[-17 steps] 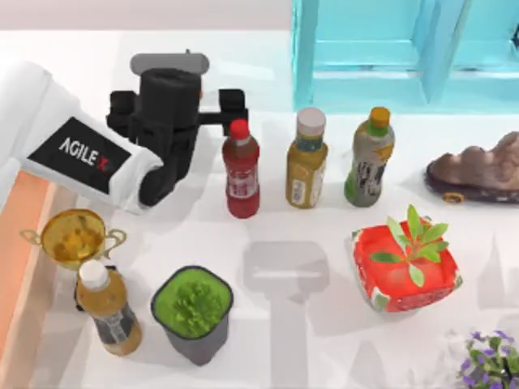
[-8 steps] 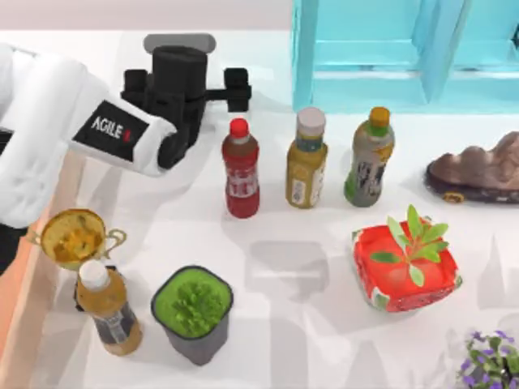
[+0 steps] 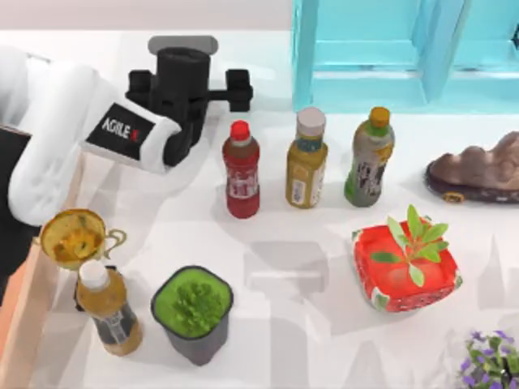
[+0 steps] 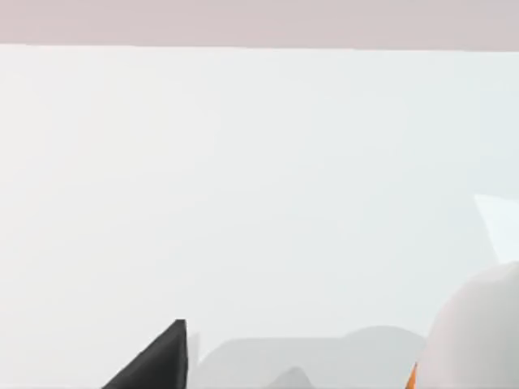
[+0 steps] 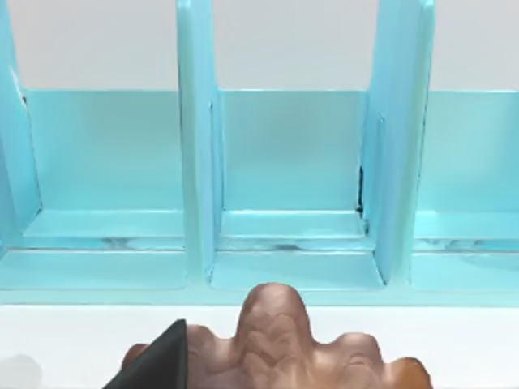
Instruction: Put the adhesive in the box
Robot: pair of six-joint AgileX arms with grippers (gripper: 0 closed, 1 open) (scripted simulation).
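Observation:
My left gripper (image 3: pixel 190 74) hovers over the back left of the table, left of the red drink bottle (image 3: pixel 242 170), pointing toward the back edge. In the left wrist view one black fingertip (image 4: pixel 158 366) stands far off to the side, so the jaws are open and hold nothing. At that view's edge lies a white rounded shape with an orange sliver (image 4: pixel 474 332); I cannot tell whether it is the adhesive. The box (image 3: pixel 28 324) shows as an orange-tan wall along the table's left edge. In the right wrist view, the right arm's fingertip (image 5: pixel 158 365) faces the turquoise cabinet (image 5: pixel 292 162).
A yellow bottle (image 3: pixel 306 162) and a green-grey bottle (image 3: pixel 371 158) stand beside the red one. A gold trophy (image 3: pixel 75 237), a tea bottle (image 3: pixel 107 312) and a green plant pot (image 3: pixel 193 312) are front left. A red planter (image 3: pixel 405 267) and a brown rock (image 3: pixel 478 166) are on the right.
The left arm has swung toward the back of the table and its gripper has moved back and slightly right. The bottles and pots have not moved.

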